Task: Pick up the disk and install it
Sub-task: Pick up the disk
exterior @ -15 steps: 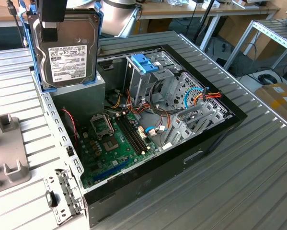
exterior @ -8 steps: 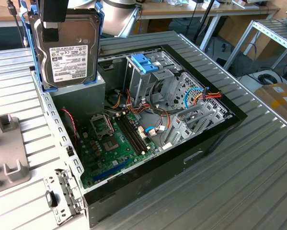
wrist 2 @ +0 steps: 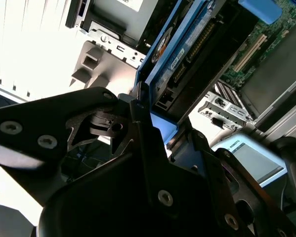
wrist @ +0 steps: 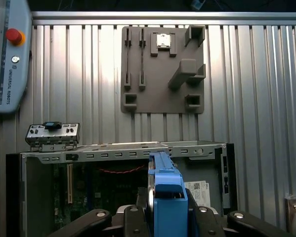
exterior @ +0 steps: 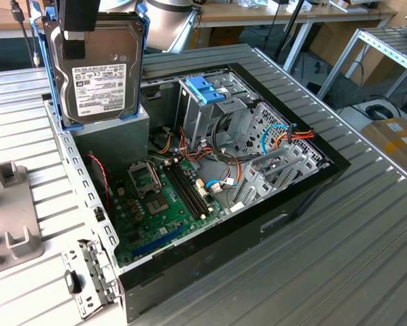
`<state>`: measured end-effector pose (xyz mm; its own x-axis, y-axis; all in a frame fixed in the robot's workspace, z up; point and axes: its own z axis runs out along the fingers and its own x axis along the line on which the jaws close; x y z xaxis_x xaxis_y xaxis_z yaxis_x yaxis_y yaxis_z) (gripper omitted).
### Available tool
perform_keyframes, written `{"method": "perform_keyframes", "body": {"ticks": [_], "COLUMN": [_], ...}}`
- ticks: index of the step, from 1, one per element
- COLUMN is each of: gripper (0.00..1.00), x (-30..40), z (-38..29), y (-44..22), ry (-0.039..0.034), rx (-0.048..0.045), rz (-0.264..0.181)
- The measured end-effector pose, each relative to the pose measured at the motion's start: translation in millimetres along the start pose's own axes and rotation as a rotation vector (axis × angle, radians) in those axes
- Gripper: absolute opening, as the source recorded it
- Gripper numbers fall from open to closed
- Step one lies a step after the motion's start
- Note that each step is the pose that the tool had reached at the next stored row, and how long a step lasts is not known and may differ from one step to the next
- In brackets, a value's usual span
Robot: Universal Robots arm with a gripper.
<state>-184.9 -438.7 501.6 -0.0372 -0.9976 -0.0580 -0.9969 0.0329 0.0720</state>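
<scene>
We see the gripper [exterior: 76,42] closed on the disk [exterior: 100,71], upright over the grey box [exterior: 115,139] in the open case [exterior: 257,231]. The cage [exterior: 217,112] with cables [exterior: 295,136] is just beside. The first wrist view shows also a grey plate [wrist: 162,74] beyond the case.

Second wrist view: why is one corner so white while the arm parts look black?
In the second wrist view, strong light on the ribbed table washes it out, leaving the gripper in shadow; in the first wrist view the table is more evenly lit.
</scene>
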Motion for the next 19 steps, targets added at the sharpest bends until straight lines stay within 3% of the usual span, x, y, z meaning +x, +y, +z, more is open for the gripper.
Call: {"method": "perform_keyframes", "body": {"ticks": [19], "gripper": [0.37], "x": [0.2], "z": [-0.5], "y": [-6.4], "ry": [0.0000], "rx": [0.0000], "rz": [0.000]}}
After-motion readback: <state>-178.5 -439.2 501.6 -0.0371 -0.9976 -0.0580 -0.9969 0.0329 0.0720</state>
